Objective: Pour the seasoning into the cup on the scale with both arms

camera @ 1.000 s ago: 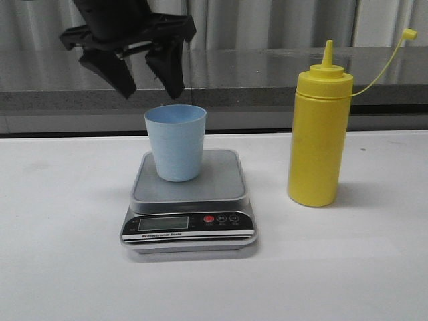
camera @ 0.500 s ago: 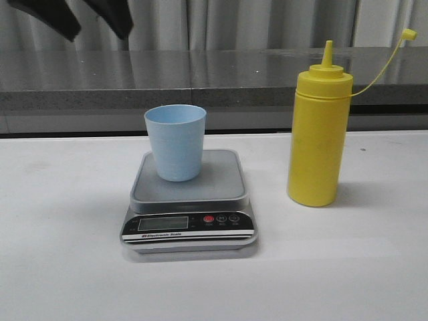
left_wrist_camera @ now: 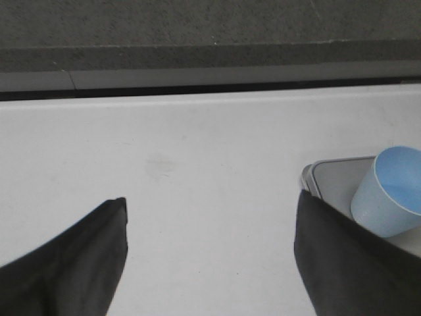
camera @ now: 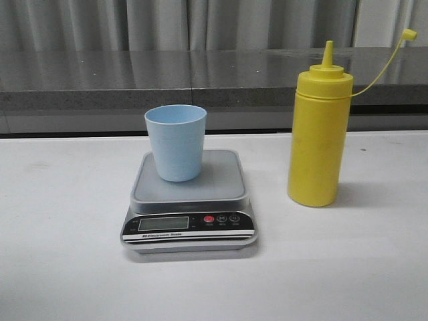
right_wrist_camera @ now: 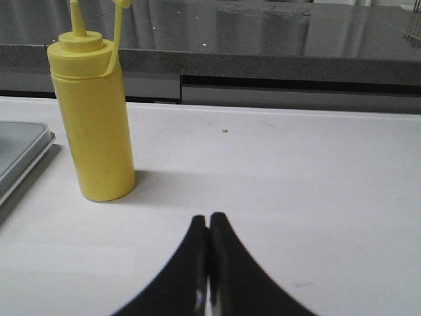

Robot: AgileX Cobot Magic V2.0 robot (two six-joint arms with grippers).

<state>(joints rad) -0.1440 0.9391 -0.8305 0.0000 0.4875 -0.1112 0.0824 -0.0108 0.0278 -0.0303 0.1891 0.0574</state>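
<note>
The pale blue cup (camera: 176,142) stands upright on the grey platform of the scale (camera: 189,200). To its right the yellow seasoning bottle (camera: 319,127) stands on the white table, its cap hanging on a tether. Neither arm shows in the front view. In the left wrist view my left gripper (left_wrist_camera: 210,204) is open over bare table, with the cup (left_wrist_camera: 388,192) and the scale (left_wrist_camera: 332,181) off to one side. My right gripper (right_wrist_camera: 208,218) is shut on nothing, low over the table, with the seasoning bottle (right_wrist_camera: 94,118) ahead and to one side.
A dark grey counter ledge (camera: 200,77) runs along the back of the white table (camera: 67,267), with grey curtains behind it. A corner of the scale (right_wrist_camera: 20,155) shows at the edge of the right wrist view.
My left gripper, which hung open above the cup a second ago, has risen up and to the left and left the front view. Cup, scale and bottle have not moved.
</note>
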